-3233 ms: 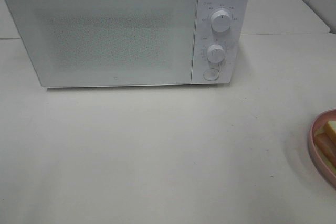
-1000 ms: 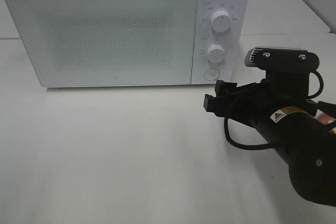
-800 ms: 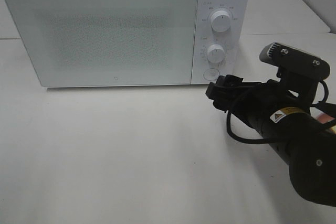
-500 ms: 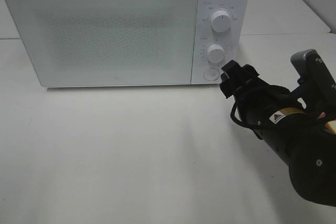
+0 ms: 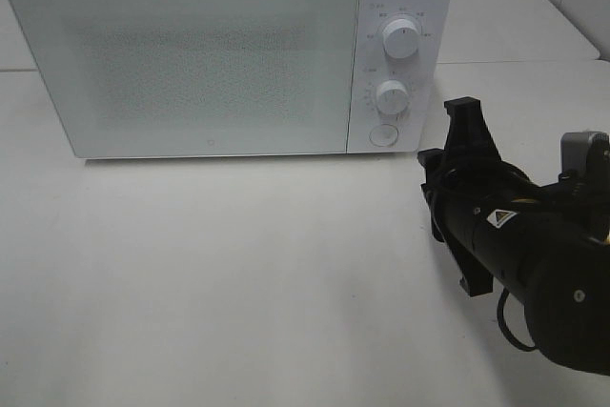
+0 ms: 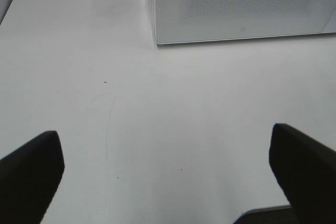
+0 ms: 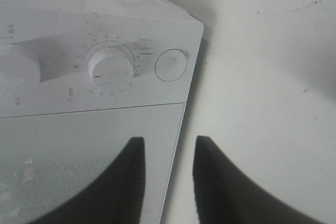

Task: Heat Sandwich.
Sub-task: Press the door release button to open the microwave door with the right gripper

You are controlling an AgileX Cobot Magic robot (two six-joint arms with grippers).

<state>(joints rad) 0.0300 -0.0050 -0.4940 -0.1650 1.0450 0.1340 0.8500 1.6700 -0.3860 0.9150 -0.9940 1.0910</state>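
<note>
The sandwich and its pink plate are hidden behind my right arm in the exterior high view. The white microwave (image 5: 191,54) stands at the back with its door closed. My right gripper (image 5: 464,111) is rolled on its side and points at the microwave's right front corner, just right of the round door button (image 5: 383,134). In the right wrist view the gripper (image 7: 168,141) holds nothing, its jaws a narrow gap apart, a short way from the button (image 7: 171,65). My left gripper (image 6: 164,140) is wide open and empty over bare table.
Two white dials (image 5: 401,37) (image 5: 392,97) sit above the button; the lower dial (image 7: 110,66) also shows in the right wrist view. The microwave's left front corner (image 6: 157,38) shows in the left wrist view. White table (image 5: 238,274) spreads in front.
My right arm came in from the right and covered the plate. Its gripper reached toward the door button, then rolled on its side and shifted right of the panel.
</note>
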